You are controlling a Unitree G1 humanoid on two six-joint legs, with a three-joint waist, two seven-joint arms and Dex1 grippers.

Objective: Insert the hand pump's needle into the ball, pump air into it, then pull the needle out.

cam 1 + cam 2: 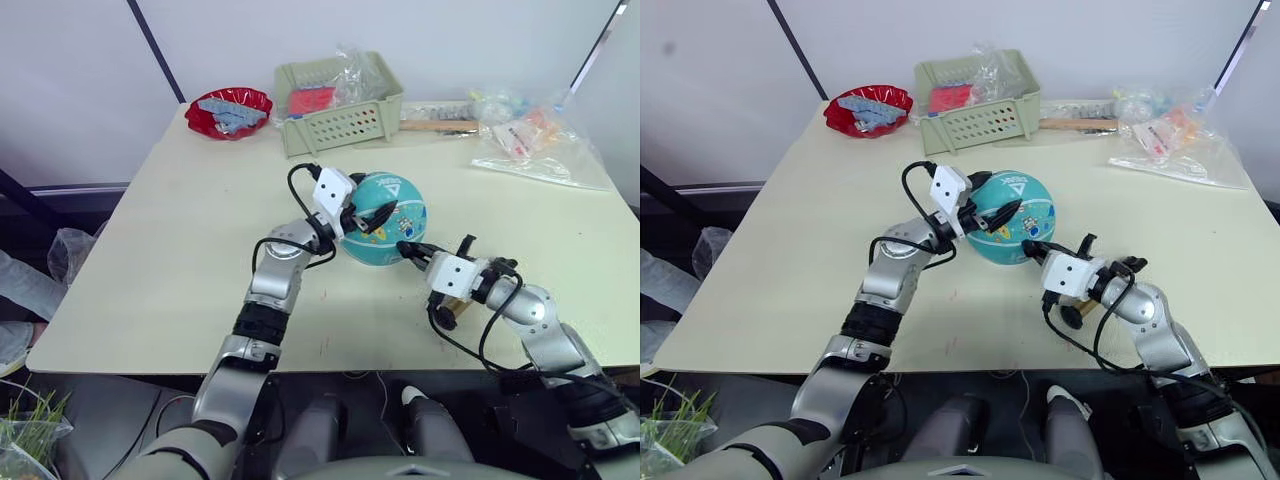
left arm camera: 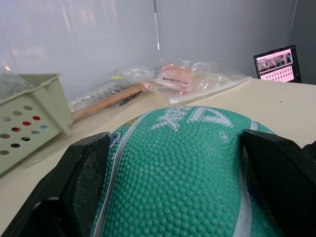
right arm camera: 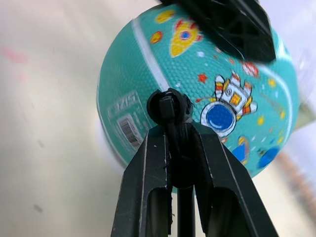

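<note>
The left tool [image 1: 362, 215] clasps the ball [image 1: 385, 232] between its spread fingers, on the bench [image 1: 180, 250]. The right tool [image 3: 174, 129] pinches the hand pump's hose end against the ball's near side; the pump [image 1: 450, 310] lies beneath that wrist.

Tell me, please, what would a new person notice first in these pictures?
The teal ball at the table's middle, gripped by the left gripper, its fingers spread around it. From the robot's right, the right gripper holds a black hose end against the ball. Behind stand a green basket and a red bowl.
</note>
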